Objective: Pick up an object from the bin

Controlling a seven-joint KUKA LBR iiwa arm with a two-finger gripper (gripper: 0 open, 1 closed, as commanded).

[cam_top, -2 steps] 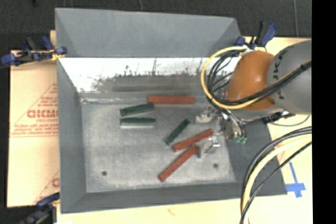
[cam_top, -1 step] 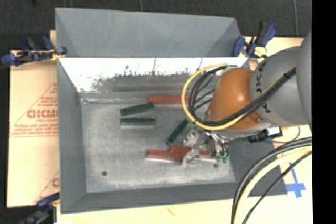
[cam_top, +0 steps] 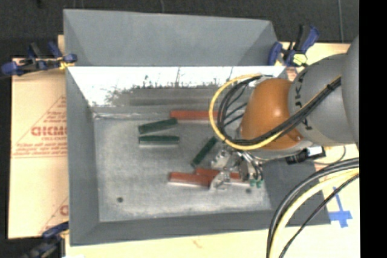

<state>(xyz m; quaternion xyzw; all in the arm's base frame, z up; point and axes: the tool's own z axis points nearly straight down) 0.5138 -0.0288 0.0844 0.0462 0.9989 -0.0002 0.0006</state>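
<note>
Orange cover [cam_top: 269,115] on the wrist sits highest and closest to us, right of centre, with black and yellow cables [cam_top: 219,112] looping round its left side. Behind it the grey arm [cam_top: 329,107] runs off to the right edge of the frame.

Below the cover, the gripper [cam_top: 233,173] is down low in the grey bin [cam_top: 81,190], in the lower right part of the bin floor. Whether it is clamped or spread, I cannot tell: the metal parts there blur together.

Right at the gripper lies a flat red-brown bar [cam_top: 188,178], stretched left to right across the lower middle of the floor. Its right end meets the gripper, and I cannot say whether it is gripped or only touched.

Just above that, a dark green bar [cam_top: 204,151] lies tilted, its upper end pointing toward the cover and its lower end near the red-brown bar.

Further left, toward the middle of the floor, two more dark green bars lie close together, one above the other: the upper green bar [cam_top: 158,125] is slightly slanted, the lower green bar [cam_top: 159,140] level.

Up at the back wall, a second red-brown bar [cam_top: 190,114] lies flat, its right end hidden by the cables.
</note>
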